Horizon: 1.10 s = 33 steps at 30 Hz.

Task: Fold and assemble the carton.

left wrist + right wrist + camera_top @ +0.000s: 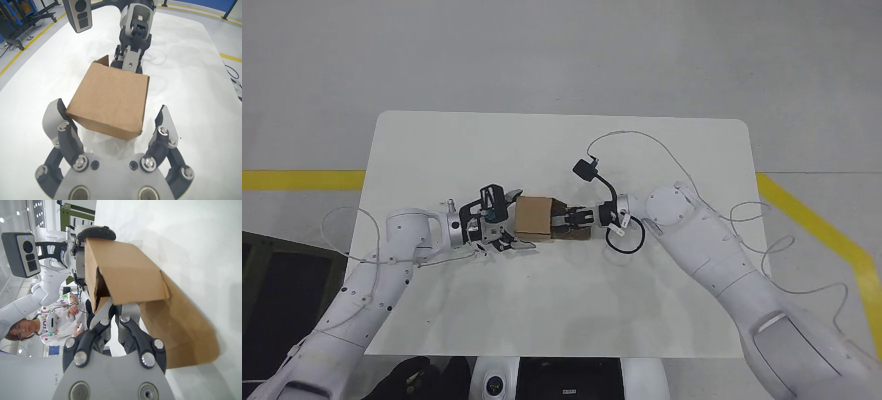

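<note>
A brown carton (535, 216) is held above the white table (662, 300) between my two arms. In the left wrist view the carton (111, 102) has its closed faces toward my left gripper (111, 106), which is open and straddles its near end. One fingertip (61, 108) touches a carton corner. My right gripper (567, 218) meets the carton's far, open end. There its fingers (130, 311) stand close together, shut on a carton wall at the opening. A long flap (179, 328) hangs open beside them. The fingertips are hidden behind the cardboard.
Loose cables (627, 240) curl on the table beside the right arm, and a thin wire (662, 145) loops toward the back. Wide bare table lies behind and in front of the carton. The table edge (382, 150) is well off to the left.
</note>
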Available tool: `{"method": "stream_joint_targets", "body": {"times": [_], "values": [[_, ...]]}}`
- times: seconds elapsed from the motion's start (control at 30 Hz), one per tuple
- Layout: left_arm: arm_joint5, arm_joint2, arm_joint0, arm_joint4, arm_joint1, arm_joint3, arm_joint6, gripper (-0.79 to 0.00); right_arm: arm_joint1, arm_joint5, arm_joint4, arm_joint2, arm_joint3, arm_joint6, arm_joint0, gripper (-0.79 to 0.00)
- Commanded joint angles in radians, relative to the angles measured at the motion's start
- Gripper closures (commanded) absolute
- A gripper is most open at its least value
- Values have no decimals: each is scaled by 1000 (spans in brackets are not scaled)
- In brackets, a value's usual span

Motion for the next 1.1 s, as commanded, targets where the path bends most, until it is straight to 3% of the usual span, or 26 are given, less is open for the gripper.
{"method": "stream_joint_targets", "body": {"times": [0.0, 0.53, 1.07], "values": [[0, 1, 2, 3, 0, -3, 3, -785, -9, -9, 3, -8, 15, -4, 7, 0], [1, 0, 21, -8, 0, -17, -15, -785, -54, -79, 27, -33, 99, 17, 33, 0], [29, 4, 18, -32, -6, -18, -19, -785, 35, -5, -66, 121, -6, 56, -29, 0]]}}
